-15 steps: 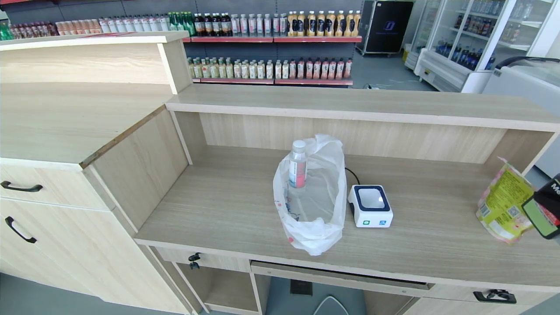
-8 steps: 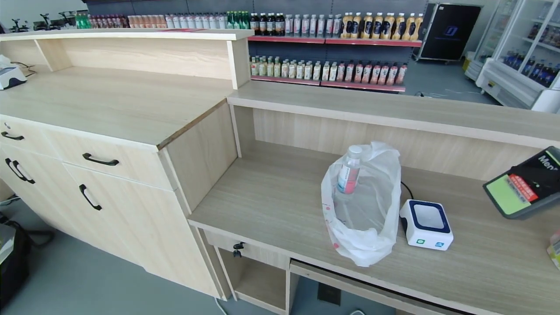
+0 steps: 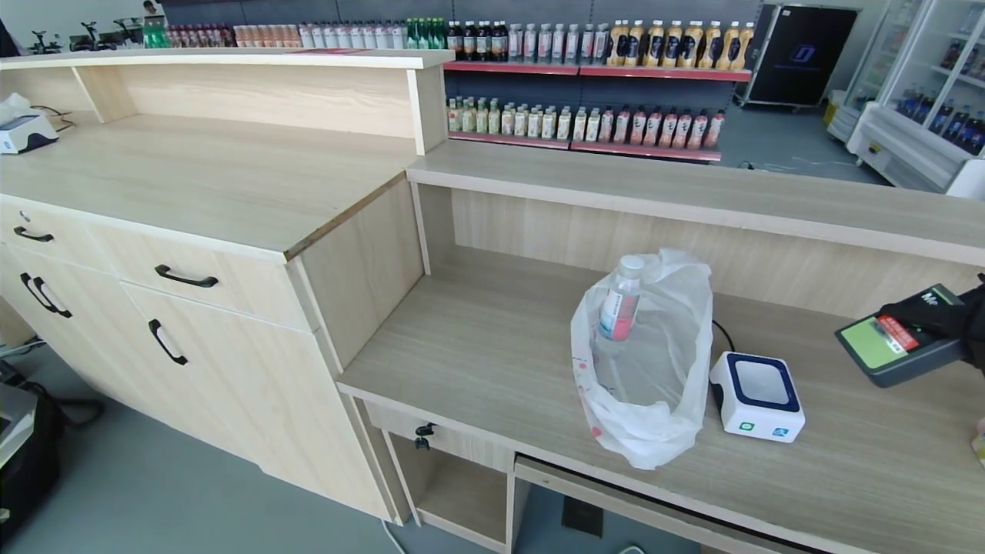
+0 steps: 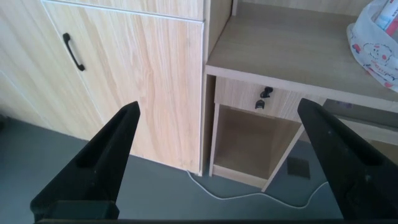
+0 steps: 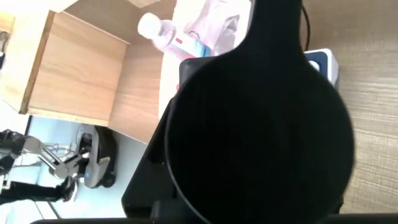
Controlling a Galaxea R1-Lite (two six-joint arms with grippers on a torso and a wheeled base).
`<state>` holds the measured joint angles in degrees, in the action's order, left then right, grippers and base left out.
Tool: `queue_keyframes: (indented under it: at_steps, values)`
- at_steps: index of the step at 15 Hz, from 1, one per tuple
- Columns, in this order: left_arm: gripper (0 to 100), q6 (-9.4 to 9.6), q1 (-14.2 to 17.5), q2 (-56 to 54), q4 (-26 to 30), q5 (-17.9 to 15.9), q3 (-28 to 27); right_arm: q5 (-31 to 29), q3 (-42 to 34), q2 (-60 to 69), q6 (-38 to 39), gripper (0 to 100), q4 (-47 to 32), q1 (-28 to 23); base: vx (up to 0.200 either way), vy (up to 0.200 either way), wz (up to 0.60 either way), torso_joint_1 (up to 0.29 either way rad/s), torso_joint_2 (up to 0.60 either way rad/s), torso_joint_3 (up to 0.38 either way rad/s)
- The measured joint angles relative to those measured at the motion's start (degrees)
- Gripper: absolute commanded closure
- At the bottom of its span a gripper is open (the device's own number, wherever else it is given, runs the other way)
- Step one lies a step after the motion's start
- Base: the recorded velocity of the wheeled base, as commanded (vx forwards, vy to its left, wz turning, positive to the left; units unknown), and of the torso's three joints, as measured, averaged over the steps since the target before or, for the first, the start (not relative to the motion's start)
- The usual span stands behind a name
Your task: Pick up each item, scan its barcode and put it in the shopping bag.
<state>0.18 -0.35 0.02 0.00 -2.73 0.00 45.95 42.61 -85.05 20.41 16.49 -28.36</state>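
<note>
Item: dark container [image 3: 896, 350], green and red label on its upward face. Held tilted in the air to the right of the scanner [image 3: 758, 396]; long axis slanted, low end toward the scanner, high end away.
Right gripper [image 3: 966, 323]: clamped on the container's far end.
Left gripper [image 4: 219, 107]: fingers spread wide, low and well left of the scanner.
Shopping bag [image 3: 646, 385]: touching the scanner's left side, bottle [image 3: 619, 304] upright inside.
</note>
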Motion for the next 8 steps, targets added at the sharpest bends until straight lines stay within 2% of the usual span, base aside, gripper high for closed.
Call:
queue_keyframes:
  at_steps: [2,8]
  values:
    - [0,0.00,0.00,0.00,0.00,0.00,0.00,2.74,0.02,-3.01,0.00,100,0.12,-1.24,0.000,0.000,0.00,0.000,0.00,0.000]
    - [0,0.00,0.00,0.00,0.00,0.00,0.00,5.47,0.33,-8.30,-0.43,100,3.51,-1.55,0.000,0.000,0.00,0.000,0.00,0.000]
